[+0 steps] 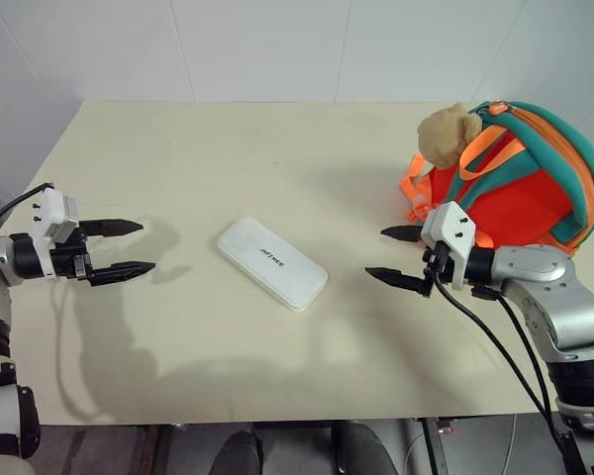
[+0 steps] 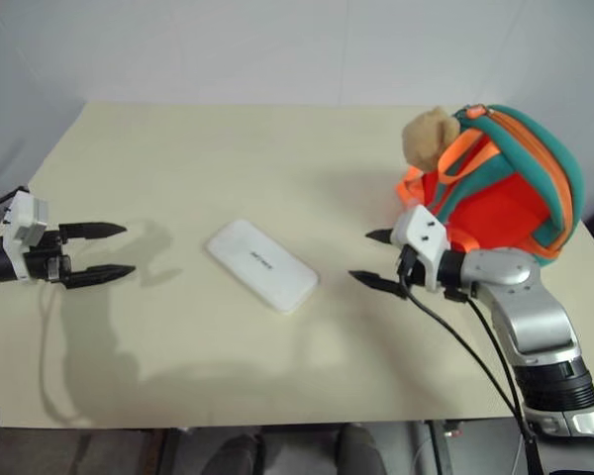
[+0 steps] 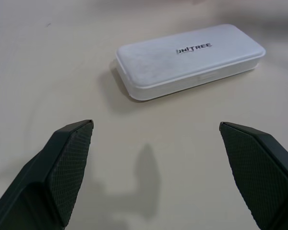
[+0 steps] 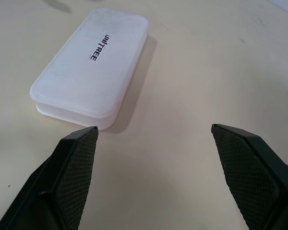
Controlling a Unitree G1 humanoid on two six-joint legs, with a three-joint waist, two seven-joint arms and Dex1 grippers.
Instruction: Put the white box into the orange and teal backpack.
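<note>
The white box (image 1: pixel 272 262) lies flat near the middle of the cream table (image 1: pixel 228 148), its lid lettering facing up; it also shows in the wrist views (image 3: pixel 189 58) (image 4: pixel 92 64). The orange and teal backpack (image 1: pixel 520 178) stands at the right of the table with a tan plush bear (image 1: pixel 445 132) on its left side. My left gripper (image 1: pixel 126 247) hovers open left of the box, pointing at it. To the right of the box my right gripper (image 1: pixel 396 256) is open too, just in front of the backpack. Neither touches the box.
White walls rise behind the table. The table's front edge (image 1: pixel 277 421) runs close below both arms. A black cable (image 1: pixel 495 346) hangs from my right wrist over the tabletop. Bare tabletop lies behind the box.
</note>
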